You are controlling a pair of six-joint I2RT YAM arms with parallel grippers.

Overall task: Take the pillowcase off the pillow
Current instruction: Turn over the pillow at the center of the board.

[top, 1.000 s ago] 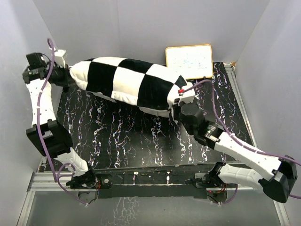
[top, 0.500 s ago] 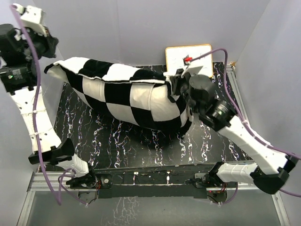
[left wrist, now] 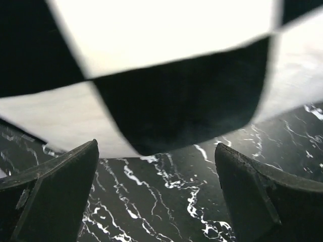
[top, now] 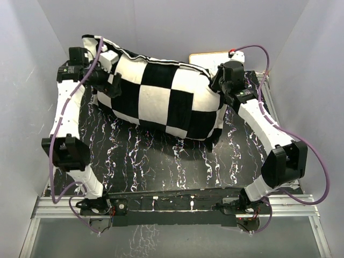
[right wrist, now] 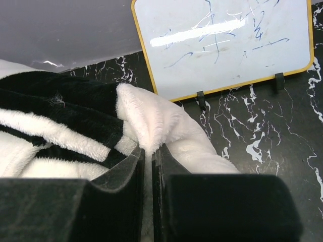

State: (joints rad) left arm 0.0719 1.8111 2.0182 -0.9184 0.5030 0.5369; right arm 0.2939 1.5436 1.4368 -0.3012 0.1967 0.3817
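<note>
At the left of the black marble-patterned table (top: 156, 161), the left gripper (left wrist: 157, 189) hangs with its fingers (left wrist: 55, 186) spread wide and nothing between them, just beside the left end of the pillowcase (top: 161, 102). The black-and-cream checkered cover, plumped full, stretches across the back of the table from one arm to the other, its lower edge resting on the tabletop and its upper left corner leaning toward the rear wall. The pillow inside is hidden by the cover. At the right end, the right gripper (right wrist: 150, 156) has its jaws pressed together, pinching a fold of cream plush at the pillowcase's corner. Behind it, a yellow-framed whiteboard (right wrist: 222, 45) with faint blue scribbles stands against the wall.
</note>
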